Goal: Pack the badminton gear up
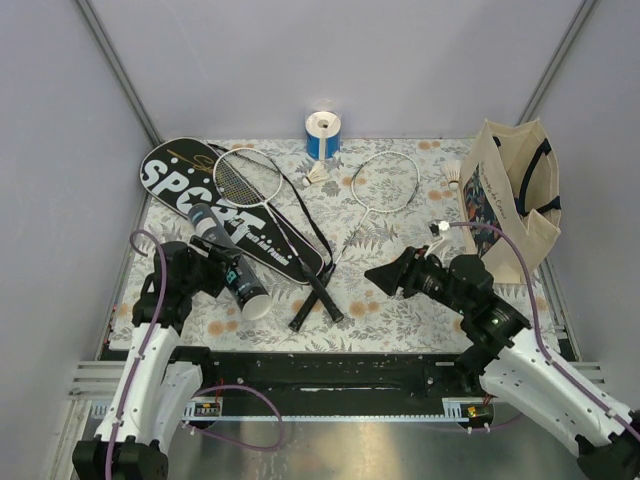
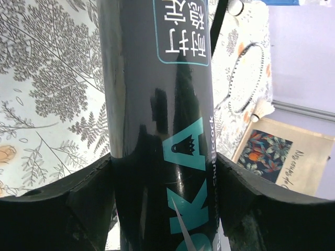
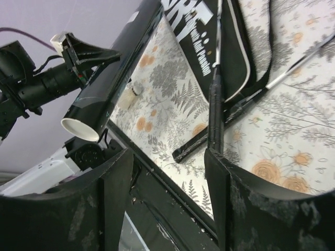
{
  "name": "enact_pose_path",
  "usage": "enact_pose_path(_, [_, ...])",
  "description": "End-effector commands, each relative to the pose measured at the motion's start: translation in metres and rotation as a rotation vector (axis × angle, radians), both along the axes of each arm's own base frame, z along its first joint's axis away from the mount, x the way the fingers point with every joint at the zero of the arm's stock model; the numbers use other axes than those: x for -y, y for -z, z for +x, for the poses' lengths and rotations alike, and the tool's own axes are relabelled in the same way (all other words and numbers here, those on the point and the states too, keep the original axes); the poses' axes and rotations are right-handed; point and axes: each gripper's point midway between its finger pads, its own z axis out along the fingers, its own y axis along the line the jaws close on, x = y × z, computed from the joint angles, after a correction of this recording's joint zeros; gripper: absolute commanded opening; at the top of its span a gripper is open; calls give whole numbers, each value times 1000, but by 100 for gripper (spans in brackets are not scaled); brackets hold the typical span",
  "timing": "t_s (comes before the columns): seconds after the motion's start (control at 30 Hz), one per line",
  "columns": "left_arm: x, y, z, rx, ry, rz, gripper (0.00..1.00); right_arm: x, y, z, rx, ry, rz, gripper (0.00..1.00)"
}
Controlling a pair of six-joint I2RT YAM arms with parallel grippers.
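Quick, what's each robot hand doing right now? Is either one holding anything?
The left gripper: jaws closed on the black tube, holding it.
The right gripper: jaws open, holding nothing.

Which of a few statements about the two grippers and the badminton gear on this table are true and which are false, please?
1. The left gripper is closed on the black cylindrical tube. True.
2. The right gripper holds a racket handle. False: its jaws are open and empty.
3. Both thin white-framed rackets are packed inside the long black SPORT cover. False: one racket lies on top of the cover, and the other racket lies on the floral table.
4. A small white feather shuttlecock lies between the two racket heads. True.
5. The short blue-and-white roll stands near the back wall. True.
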Motion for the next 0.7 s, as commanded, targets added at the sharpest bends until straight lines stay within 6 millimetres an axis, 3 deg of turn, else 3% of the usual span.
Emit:
enact_pose_path(0.0, [10,-14,-5,61,-7,-103,44,-28,-35,7,91,-18,77,64])
enact_pose_path(0.37, [-19,0,-23,2,-255,-110,36,-137,-54,-14,280,-83,-52,61])
enact_pose_path(0.53, [-20,-2,-23,-25,-280,-128,35,-187,-42,-24,324,-168,-82,59])
enact_pose_path(0.67, [-19,-2,-21,-55,-259,-105,35,-209,-31,-30,312,-194,-103,57])
